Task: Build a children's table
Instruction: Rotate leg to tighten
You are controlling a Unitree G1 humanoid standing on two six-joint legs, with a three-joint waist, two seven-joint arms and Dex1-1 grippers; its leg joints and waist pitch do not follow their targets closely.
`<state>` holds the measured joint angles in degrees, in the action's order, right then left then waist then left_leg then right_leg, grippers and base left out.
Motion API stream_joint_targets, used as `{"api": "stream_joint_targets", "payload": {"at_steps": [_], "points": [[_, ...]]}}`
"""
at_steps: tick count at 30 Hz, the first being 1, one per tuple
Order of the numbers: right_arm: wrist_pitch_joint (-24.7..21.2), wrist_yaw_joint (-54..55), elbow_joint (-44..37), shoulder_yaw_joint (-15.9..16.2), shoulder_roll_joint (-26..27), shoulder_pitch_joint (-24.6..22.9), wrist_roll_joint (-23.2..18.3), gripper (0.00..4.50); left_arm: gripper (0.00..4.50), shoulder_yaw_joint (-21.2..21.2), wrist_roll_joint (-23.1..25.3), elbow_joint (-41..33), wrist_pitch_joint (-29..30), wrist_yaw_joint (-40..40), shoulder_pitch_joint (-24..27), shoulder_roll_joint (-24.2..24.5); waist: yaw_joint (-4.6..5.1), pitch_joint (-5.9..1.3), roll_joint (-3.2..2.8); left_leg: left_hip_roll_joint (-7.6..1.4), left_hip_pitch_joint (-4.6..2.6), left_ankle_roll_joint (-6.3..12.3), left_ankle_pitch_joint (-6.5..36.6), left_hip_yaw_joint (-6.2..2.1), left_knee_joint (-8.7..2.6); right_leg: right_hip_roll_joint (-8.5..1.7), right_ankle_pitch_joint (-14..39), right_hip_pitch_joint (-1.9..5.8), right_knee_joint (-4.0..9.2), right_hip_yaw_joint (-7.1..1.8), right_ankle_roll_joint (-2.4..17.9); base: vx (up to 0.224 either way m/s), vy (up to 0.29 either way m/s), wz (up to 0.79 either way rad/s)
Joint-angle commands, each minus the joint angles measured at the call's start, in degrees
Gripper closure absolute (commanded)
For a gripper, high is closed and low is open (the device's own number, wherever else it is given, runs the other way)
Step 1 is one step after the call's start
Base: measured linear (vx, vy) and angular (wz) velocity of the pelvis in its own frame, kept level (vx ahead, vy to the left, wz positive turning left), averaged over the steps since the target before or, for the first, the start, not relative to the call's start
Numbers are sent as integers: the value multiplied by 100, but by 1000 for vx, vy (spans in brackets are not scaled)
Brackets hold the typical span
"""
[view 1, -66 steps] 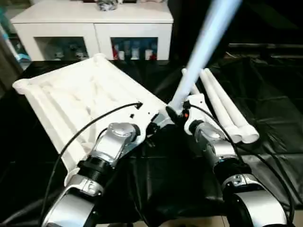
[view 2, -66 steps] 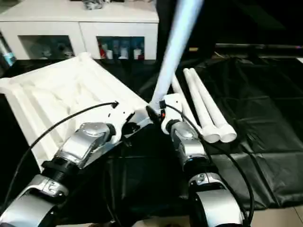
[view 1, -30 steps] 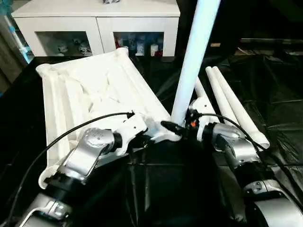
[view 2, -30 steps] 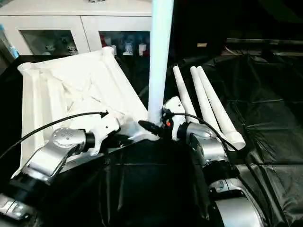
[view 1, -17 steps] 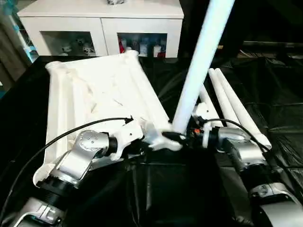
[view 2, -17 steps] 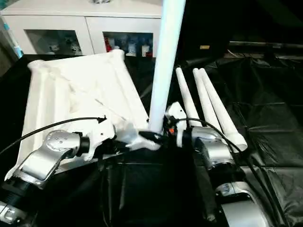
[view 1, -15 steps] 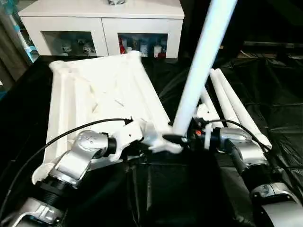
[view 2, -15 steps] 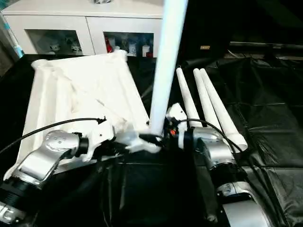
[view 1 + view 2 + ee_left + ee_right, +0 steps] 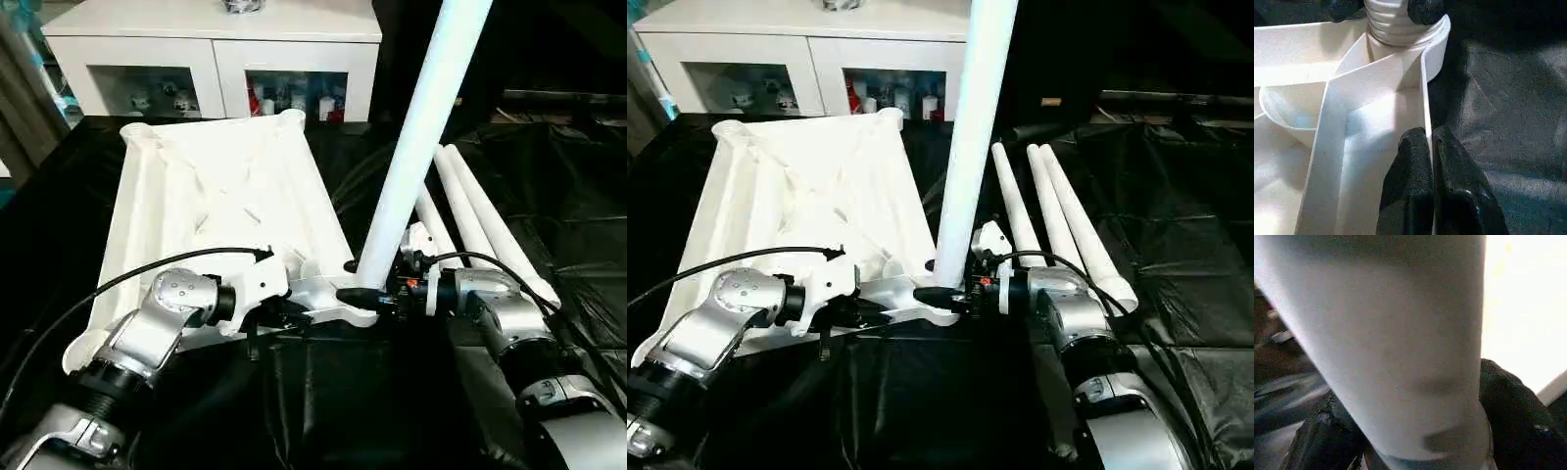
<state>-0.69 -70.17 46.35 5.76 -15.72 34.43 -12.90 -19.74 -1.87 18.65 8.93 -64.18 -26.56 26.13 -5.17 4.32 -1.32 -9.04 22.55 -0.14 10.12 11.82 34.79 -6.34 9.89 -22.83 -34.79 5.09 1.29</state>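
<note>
My right gripper clamps the base of a table leg, its black fingers wrapped around the tube just above the ribbed end, which sits in the tabletop's corner socket. From that grip the leg rises tall and leans slightly away from me — a long lever over a small seat, so I judge any sideways push at the base will swing the top hard. The tube looks like hollow, smooth plastic: light and stiff, but slick, and low by the socket seems the right place to hold it.

My left gripper is pinched nearly closed on the thin edge wall of the tabletop, just short of that same socket, steadying the corner while the leg goes in. The tabletop lies underside-up, stretching away from both grippers toward the white cabinets, its X-ribs showing. I judge it light and fairly rigid across the ribs, though the rim wall is thin and could flex or slip out of a narrow pinch — the thicker corner by the socket would take force better.

Beyond my right gripper, three spare legs lie side by side on the black sheet, close together, well clear of the tabletop.
</note>
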Motion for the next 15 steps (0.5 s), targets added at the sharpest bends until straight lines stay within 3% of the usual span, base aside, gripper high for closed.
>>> {"api": "stream_joint_targets", "payload": {"at_steps": [1, 3, 6, 9, 10, 12, 13, 14, 15], "points": [[150, 1522, 599, -353, 2, -78, 375, 176, 450, 181, -10, 106, 82, 298, -204, -187, 33, -415, -29, -463, -183, -114, 1814, -231, -507, -376, 1709, 182, 400, -328, 1315, 0, 0, 0], [179, 1867, 725, -404, 95, -74, 406, 176, 450, 248, 4, 209, 201, 491, -283, -296, 72, -387, 1, -441, -215, -273, 2173, -273, -515, -404, 2371, 175, 479, -316, 1138, 0, 0, 0], [107, 2380, 918, -509, 255, -21, 364, 177, 450, 317, -13, 293, 439, 735, -398, -470, 97, -356, -18, -443, -242, -348, 2507, -295, -524, -406, 2822, 138, 535, -322, 973, 0, 0, 0], [-67, 3861, 1492, -783, 748, 250, 228, 177, 450, 386, 161, 780, 952, 1632, -844, -1018, 156, -325, -37, -425, -291, -480, 2813, -337, -533, -397, 3297, 85, 605, -283, 804, -17, 0, -1], [-138, 4406, 1712, -878, 961, 398, 146, 177, 450, 466, 259, 1062, 1153, 2201, -1042, -1319, 198, -301, -73, -412, -372, -565, 3169, -335, -516, -365, 3479, 16, 680, -238, 700, -66, 4, 1], [-173, 4818, 1906, -1039, 1185, 544, -7, 177, 450, 502, 341, 1287, 1242, 2622, -1187, -1593, 222, -298, -87, -383, -472, -529, 3448, -365, -469, -366, 3670, 7, 791, -121, 529, -68, 8, 3], [-173, 4818, 1906, -1039, 1185, 544, -7, 177, 450, 502, 341, 1287, 1242, 2622, -1187, -1593, 241, -288, -88, -384, -457, -497, 3508, -370, -483, -355, 3706, 29, 818, -80, 461, -54, 27, 1], [-177, 5110, 2058, -1156, 1410, 686, -124, 177, 450, 523, 364, 1404, 1347, 2912, -1278, -1886, 283, -260, -141, -420, -450, -484, 3818, -398, -552, -321, 3687, 85, 863, 41, 307, -54, 27, 1], [-157, 5182, 2103, -1134, 1484, 734, -106, 177, 450, 502, 387, 1422, 1378, 2988, -1297, -1976, 283, -260, -141, -420, -450, -484, 3818, -398, -552, -321, 3687, 85, 863, 41, 307, 0, 0, 0]]}}
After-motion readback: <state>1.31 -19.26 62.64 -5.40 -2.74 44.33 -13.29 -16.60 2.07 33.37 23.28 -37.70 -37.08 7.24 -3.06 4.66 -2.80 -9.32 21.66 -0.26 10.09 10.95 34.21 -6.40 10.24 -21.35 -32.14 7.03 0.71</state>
